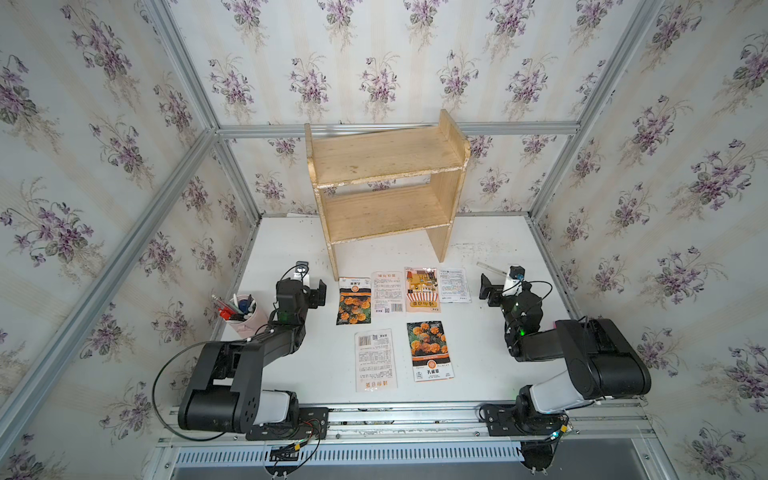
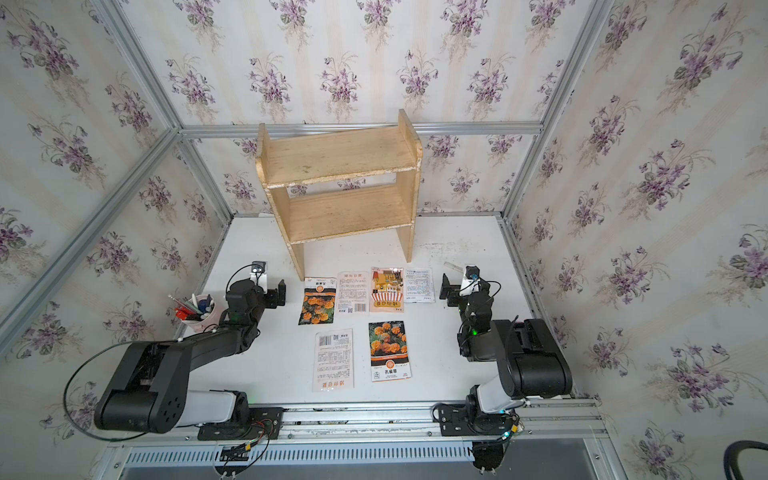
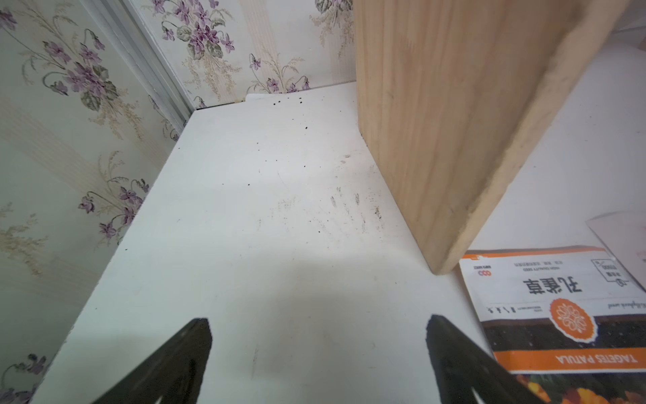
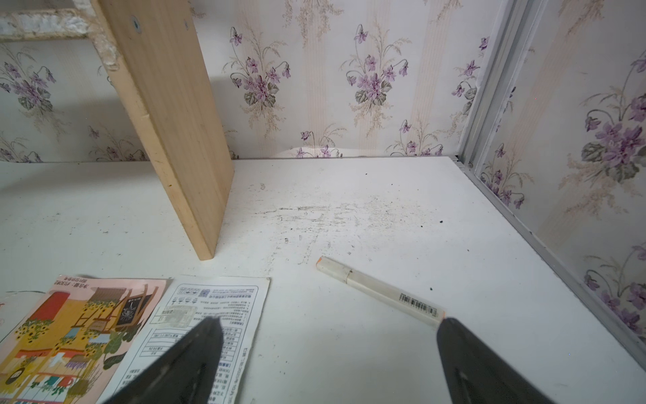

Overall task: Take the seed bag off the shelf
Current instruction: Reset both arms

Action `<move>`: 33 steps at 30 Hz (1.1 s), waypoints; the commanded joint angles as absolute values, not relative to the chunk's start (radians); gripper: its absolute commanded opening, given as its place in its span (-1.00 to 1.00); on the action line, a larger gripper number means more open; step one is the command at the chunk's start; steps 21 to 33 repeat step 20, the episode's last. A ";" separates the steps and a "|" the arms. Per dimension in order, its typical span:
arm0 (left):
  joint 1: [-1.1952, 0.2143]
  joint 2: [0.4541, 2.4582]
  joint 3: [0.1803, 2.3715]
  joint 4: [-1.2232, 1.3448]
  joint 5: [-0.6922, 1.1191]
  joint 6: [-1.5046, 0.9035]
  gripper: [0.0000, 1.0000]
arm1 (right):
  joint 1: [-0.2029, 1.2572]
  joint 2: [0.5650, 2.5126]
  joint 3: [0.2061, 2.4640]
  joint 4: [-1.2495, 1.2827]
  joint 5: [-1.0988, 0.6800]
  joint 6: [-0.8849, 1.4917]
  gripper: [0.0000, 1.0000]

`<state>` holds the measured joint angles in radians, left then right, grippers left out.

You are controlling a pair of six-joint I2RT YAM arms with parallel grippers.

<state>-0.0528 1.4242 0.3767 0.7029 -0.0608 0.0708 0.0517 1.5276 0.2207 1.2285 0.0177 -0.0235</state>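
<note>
The pale wooden shelf (image 1: 386, 183) (image 2: 336, 183) stands at the back of the white table, and both its boards are bare. Several seed bags lie flat on the table in front of it, among them an orange-flower bag (image 1: 354, 301) (image 3: 559, 314) by the shelf's left leg and a white printed bag (image 1: 454, 285) (image 4: 209, 332) at the right end of the row. My left gripper (image 1: 313, 291) (image 3: 318, 319) hovers open just left of the orange-flower bag, holding nothing. My right gripper (image 1: 488, 291) (image 4: 330, 320) is open just right of the white bag, also holding nothing.
A white marker (image 4: 379, 290) (image 1: 490, 268) lies on the table next to the right gripper. A pink cup of pens (image 1: 241, 316) stands at the table's left edge behind the left arm. Wallpapered walls with metal rails enclose the table (image 1: 478, 353) on three sides.
</note>
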 commanded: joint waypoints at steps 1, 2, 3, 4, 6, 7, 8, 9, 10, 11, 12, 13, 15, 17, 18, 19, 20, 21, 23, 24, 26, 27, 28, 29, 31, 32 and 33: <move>-0.047 1.471 0.403 0.760 -0.023 0.082 1.00 | 0.051 1.529 0.231 1.243 0.062 0.003 1.00; -0.047 1.484 0.417 0.748 -0.022 0.082 1.00 | 0.051 1.531 0.232 1.245 0.060 0.004 1.00; -0.045 1.493 0.431 0.732 -0.018 0.082 1.00 | 0.051 1.531 0.232 1.243 0.060 0.005 1.00; -0.033 1.490 0.446 0.697 -0.006 0.068 1.00 | 0.051 1.531 0.232 1.243 0.060 0.004 1.00; -0.019 1.495 0.454 0.686 0.009 0.057 1.00 | 0.051 1.531 0.233 1.244 0.060 0.005 1.00; -0.017 1.495 0.454 0.687 0.011 0.055 1.00 | 0.051 1.531 0.232 1.244 0.060 0.004 1.00; -0.017 1.496 0.455 0.685 0.011 0.055 1.00 | 0.051 1.531 0.232 1.244 0.061 0.004 1.00; -0.017 1.496 0.457 0.683 0.011 0.055 1.00 | 0.051 1.531 0.232 1.244 0.060 0.003 1.00; -0.018 1.496 0.456 0.683 0.011 0.055 1.00 | 0.051 1.531 0.232 1.244 0.060 0.003 1.00; -0.018 1.496 0.455 0.684 0.011 0.055 1.00 | 0.051 1.531 0.232 1.243 0.061 0.004 1.00; -0.018 1.494 0.454 0.686 0.011 0.055 1.00 | 0.051 1.531 0.232 1.243 0.061 0.005 1.00; -0.018 1.494 0.454 0.686 0.011 0.055 1.00 | 0.051 1.531 0.232 1.243 0.061 0.005 1.00; -0.018 1.494 0.454 0.686 0.011 0.056 1.00 | 0.050 1.532 0.234 1.241 0.059 0.005 1.00; -0.018 1.494 0.454 0.686 0.011 0.055 1.00 | 0.051 1.532 0.236 1.238 0.059 0.005 1.00; -0.017 1.494 0.454 0.686 0.011 0.055 1.00 | 0.051 1.533 0.236 1.240 0.059 0.005 1.00; -0.017 1.494 0.454 0.686 0.011 0.055 1.00 | 0.051 1.531 0.234 1.240 0.061 0.003 1.00; -0.018 1.494 0.454 0.686 0.011 0.056 1.00 | 0.051 1.531 0.233 1.241 0.061 0.004 1.00; -0.018 1.494 0.454 0.686 0.011 0.056 1.00 | 0.051 1.531 0.233 1.241 0.061 0.004 1.00; -0.018 1.494 0.454 0.686 0.011 0.056 1.00 | 0.051 1.531 0.233 1.241 0.061 0.004 1.00; -0.018 1.494 0.454 0.686 0.011 0.056 1.00 | 0.051 1.531 0.233 1.241 0.061 0.004 1.00; -0.018 1.494 0.454 0.686 0.011 0.056 1.00 | 0.051 1.531 0.233 1.241 0.061 0.004 1.00; -0.018 1.494 0.454 0.686 0.011 0.056 1.00 | 0.051 1.531 0.233 1.241 0.061 0.004 1.00; -0.018 1.494 0.454 0.686 0.011 0.056 1.00 | 0.051 1.531 0.233 1.241 0.061 0.004 1.00; -0.018 1.494 0.454 0.686 0.011 0.056 1.00 | 0.051 1.531 0.233 1.241 0.061 0.004 1.00; -0.018 1.494 0.454 0.686 0.011 0.056 1.00 | 0.051 1.531 0.233 1.241 0.061 0.004 1.00; -0.018 1.494 0.454 0.686 0.011 0.056 1.00 | 0.051 1.531 0.233 1.241 0.061 0.004 1.00; -0.018 1.494 0.454 0.686 0.011 0.056 1.00 | 0.051 1.531 0.233 1.241 0.061 0.004 1.00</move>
